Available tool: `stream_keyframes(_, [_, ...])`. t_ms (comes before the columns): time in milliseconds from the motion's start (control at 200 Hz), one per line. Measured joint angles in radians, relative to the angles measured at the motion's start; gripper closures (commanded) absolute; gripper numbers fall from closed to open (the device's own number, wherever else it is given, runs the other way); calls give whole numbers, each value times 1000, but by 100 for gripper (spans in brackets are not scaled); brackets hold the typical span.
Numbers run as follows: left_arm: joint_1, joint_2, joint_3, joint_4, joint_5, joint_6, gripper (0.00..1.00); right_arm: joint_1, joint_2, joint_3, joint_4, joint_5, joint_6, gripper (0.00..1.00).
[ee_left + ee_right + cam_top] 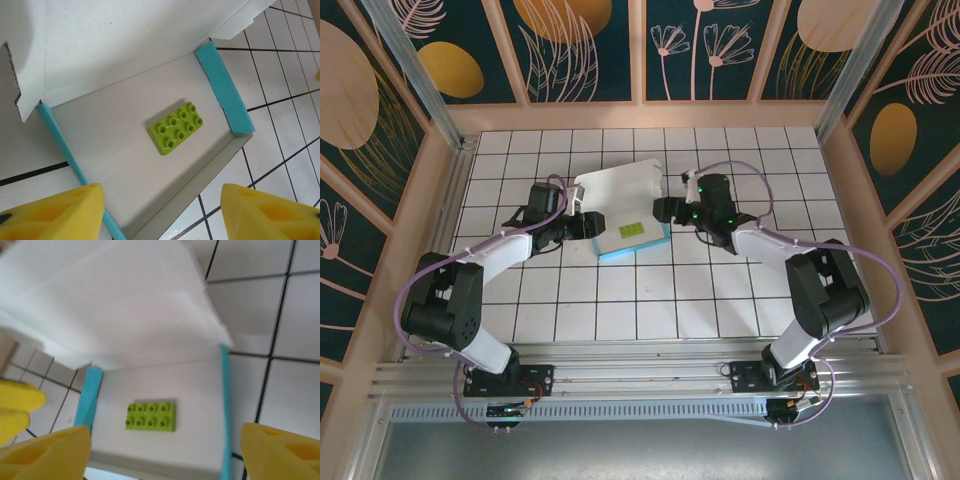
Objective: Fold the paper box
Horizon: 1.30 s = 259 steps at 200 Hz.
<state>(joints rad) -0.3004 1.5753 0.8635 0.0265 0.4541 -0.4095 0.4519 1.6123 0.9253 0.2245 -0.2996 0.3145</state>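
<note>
The paper box (620, 215) lies on the tiled table, white inside with light blue outer walls, its white lid (618, 185) standing up at the far side. A yellow-green brick (630, 230) rests on its floor. My left gripper (588, 225) is at the box's left wall and my right gripper (665, 210) at its right wall. In the left wrist view the box floor (115, 145) and the brick (177, 127) lie ahead of my open left gripper (162, 220). The right wrist view has the lid (115, 305) hanging over the brick (150, 416), with my right gripper (165, 455) open.
White tiles with dark grid lines (620, 300) surround the box. Wooden walls with patterned panels (640, 110) enclose the table on three sides. The left gripper's yellow fingers (15, 405) appear at the left edge of the right wrist view.
</note>
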Motion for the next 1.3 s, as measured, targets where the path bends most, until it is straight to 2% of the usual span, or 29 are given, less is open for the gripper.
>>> stream_keyframes(120, [0,-47,-13,-7,-43,0,36,-64,33,81,-45,-81,-107,13])
stream_keyframes(255, [0,-136,-11,-19,-138,6,33,-80,141,250,-102,-159,-214,15])
stream_keyframes(415, [0,-126,66,-77,-272,37,30,-79,280,415,-156,-193,-294,28])
stream_keyframes(536, [0,-69,146,-110,-328,63,31,-79,347,466,-185,-193,-322,41])
stream_keyframes(621, [0,-33,186,-131,-336,80,34,-79,368,480,-204,-196,-335,48])
stream_keyframes(1036, [0,78,317,-220,-336,129,44,-76,371,546,-253,-163,-382,59])
stream_keyframes(1296, [0,92,356,-246,-348,147,61,-72,371,562,-278,-146,-412,72])
